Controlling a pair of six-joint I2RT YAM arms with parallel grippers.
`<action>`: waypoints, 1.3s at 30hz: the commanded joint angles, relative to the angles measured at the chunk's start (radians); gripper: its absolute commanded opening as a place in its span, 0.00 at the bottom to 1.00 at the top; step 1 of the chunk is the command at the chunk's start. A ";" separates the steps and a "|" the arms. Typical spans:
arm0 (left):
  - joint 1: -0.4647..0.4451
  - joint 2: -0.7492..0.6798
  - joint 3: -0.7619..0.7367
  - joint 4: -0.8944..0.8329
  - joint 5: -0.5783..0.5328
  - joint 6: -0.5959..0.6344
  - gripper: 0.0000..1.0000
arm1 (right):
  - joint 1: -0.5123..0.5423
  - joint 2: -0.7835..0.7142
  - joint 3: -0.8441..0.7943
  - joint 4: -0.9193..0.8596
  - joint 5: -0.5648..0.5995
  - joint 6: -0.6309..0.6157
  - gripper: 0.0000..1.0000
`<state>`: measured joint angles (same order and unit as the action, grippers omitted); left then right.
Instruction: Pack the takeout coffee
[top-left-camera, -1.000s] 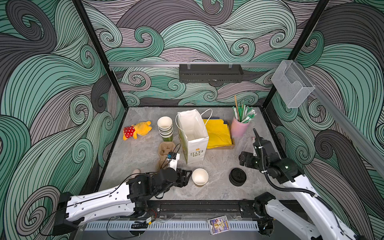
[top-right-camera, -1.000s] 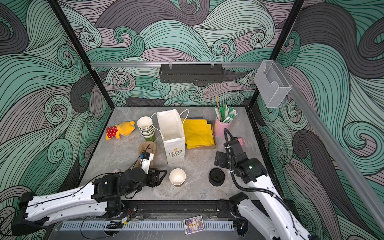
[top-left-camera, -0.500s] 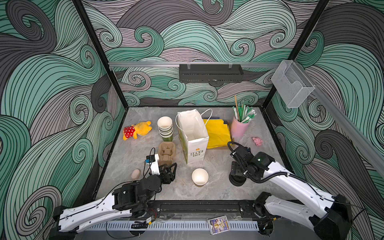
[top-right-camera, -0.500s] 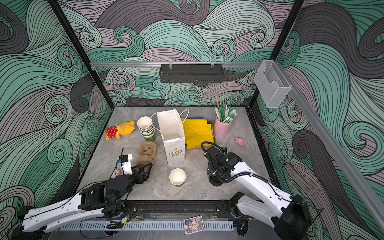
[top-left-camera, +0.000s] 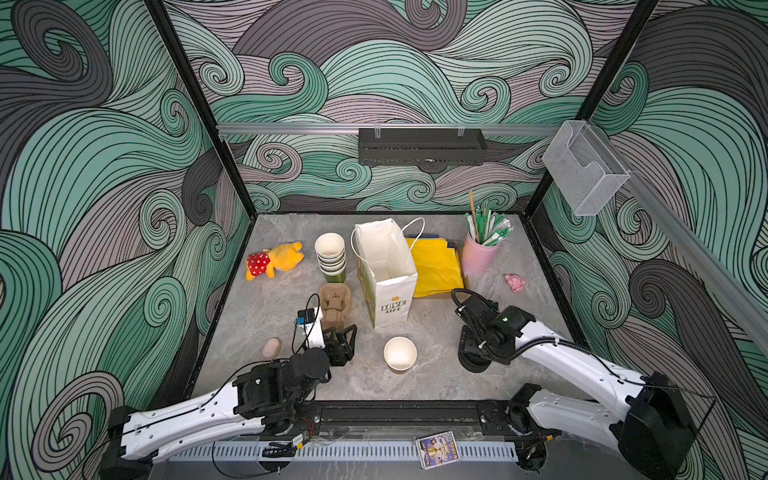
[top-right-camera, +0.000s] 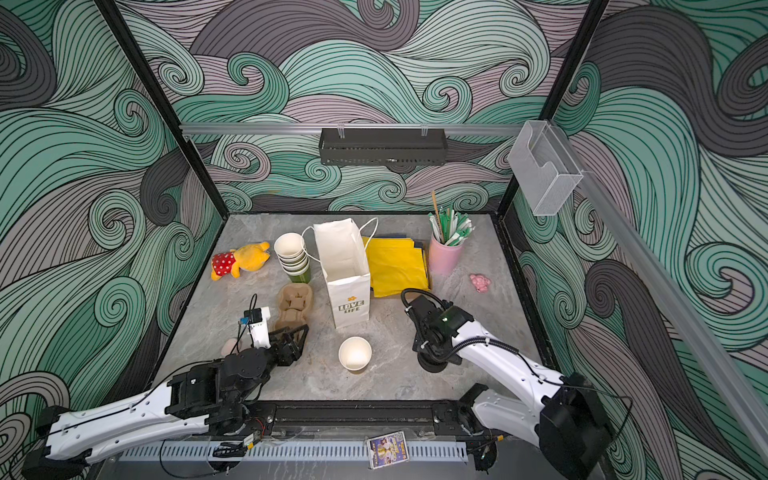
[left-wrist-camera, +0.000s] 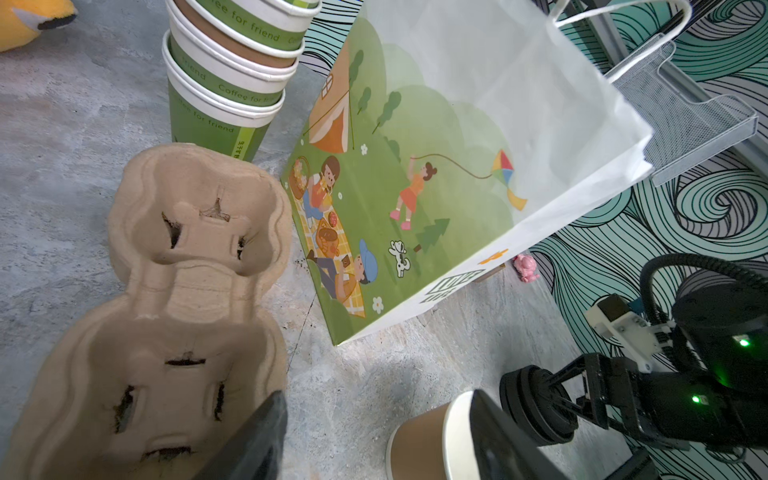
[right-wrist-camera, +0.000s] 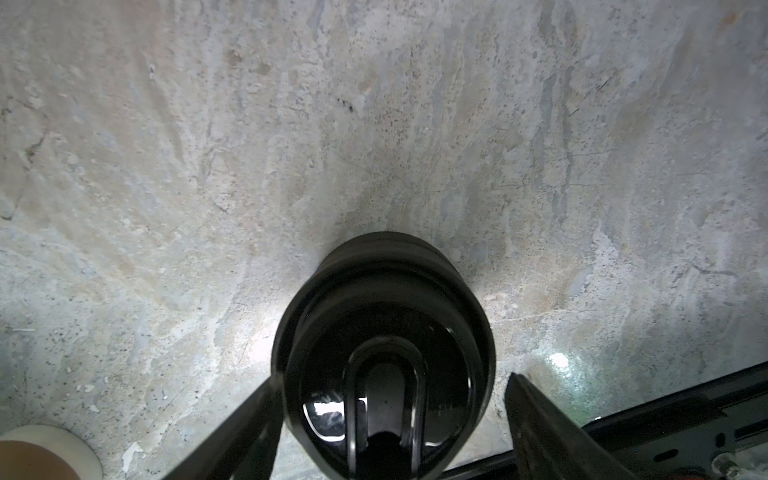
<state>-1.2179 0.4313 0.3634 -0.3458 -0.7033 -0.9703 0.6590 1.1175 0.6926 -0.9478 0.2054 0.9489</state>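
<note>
No takeout coffee with a lid on shows in any view. A lone lidless tan paper cup (top-left-camera: 400, 353) (top-right-camera: 354, 352) (left-wrist-camera: 419, 440) stands upright at front centre. My left gripper (top-left-camera: 343, 332) (top-right-camera: 296, 330) (left-wrist-camera: 378, 399) is open and empty, left of that cup, by the near end of the moulded pulp cup carrier (top-left-camera: 334, 305) (left-wrist-camera: 183, 291). My right gripper (top-left-camera: 473, 353) (right-wrist-camera: 390, 378) points down, open, straddling a stack of black lids (top-left-camera: 471, 366) (top-right-camera: 430, 366) (right-wrist-camera: 384, 332). One finger (right-wrist-camera: 257, 411) touches the stack; the other stands apart from it.
An open white paper bag (top-left-camera: 386, 270) (left-wrist-camera: 457, 145) stands upright behind the cup. Nested lidless cups (top-left-camera: 330, 257) stand left of it. Yellow napkins (top-left-camera: 436, 266), a pink holder of straws (top-left-camera: 478, 253), a yellow plush (top-left-camera: 274, 262), a pink toy (top-left-camera: 515, 282) and a small beige egg shape (top-left-camera: 272, 347) lie around.
My right gripper swung from the back right down over the lid stack and its jaws are narrowing. My left gripper drew away from the lone cup, leftward toward the carrier.
</note>
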 joint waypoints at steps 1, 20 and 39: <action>0.008 0.010 0.025 0.008 -0.013 0.004 0.71 | -0.013 -0.017 -0.019 0.019 -0.009 0.050 0.83; 0.012 0.029 0.039 -0.003 -0.007 0.002 0.71 | -0.024 -0.059 -0.021 -0.001 -0.018 0.037 0.69; 0.207 0.115 0.090 -0.127 0.263 -0.123 0.72 | 0.315 -0.155 0.176 0.043 -0.016 -0.280 0.68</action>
<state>-1.0626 0.5415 0.4328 -0.4057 -0.5709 -1.0355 0.8913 0.9607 0.8371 -0.9749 0.1814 0.7437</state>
